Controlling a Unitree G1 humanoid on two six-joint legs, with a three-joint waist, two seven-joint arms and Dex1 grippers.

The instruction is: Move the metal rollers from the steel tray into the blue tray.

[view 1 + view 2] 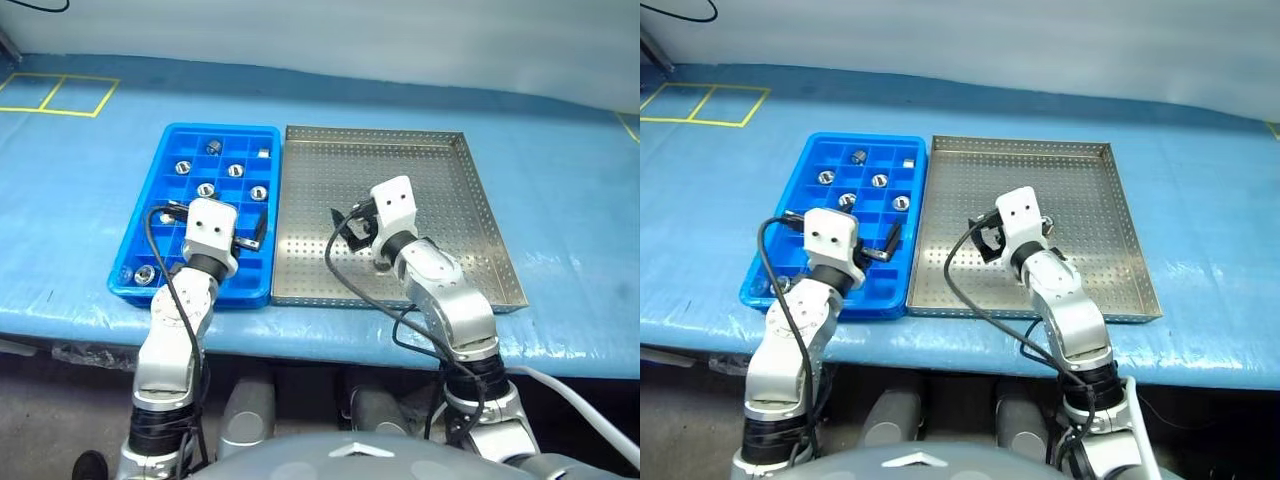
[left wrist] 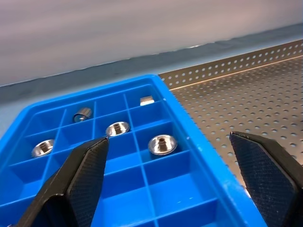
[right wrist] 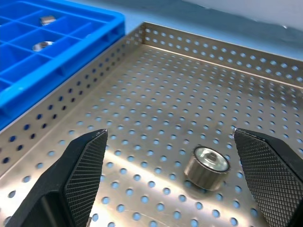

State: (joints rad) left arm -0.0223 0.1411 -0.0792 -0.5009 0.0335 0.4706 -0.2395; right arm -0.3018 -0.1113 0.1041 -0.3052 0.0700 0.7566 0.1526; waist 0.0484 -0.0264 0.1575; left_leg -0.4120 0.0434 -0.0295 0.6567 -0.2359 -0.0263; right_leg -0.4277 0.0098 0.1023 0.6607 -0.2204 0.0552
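Note:
The blue tray [image 1: 270, 140] lies left of the steel tray [image 1: 480, 230], edge to edge. Several metal rollers [image 1: 235, 170] sit in the blue tray's cells, mostly in its far half, and one [image 1: 145, 273] is at the near left corner. My left gripper [image 2: 168, 139] hangs open over the blue tray's near right part, with nothing between its fingers. One roller [image 3: 207, 166] stands on the steel tray's perforated floor. My right gripper [image 3: 170, 135] is open low over it, the roller lying between the fingers [image 3: 85, 161], closer to the right one.
Both trays rest on a table with a blue cover [image 1: 560, 180], near its front edge [image 1: 330, 345]. Yellow tape lines [image 1: 60, 95] mark the far left corner. Black cables loop beside both wrists.

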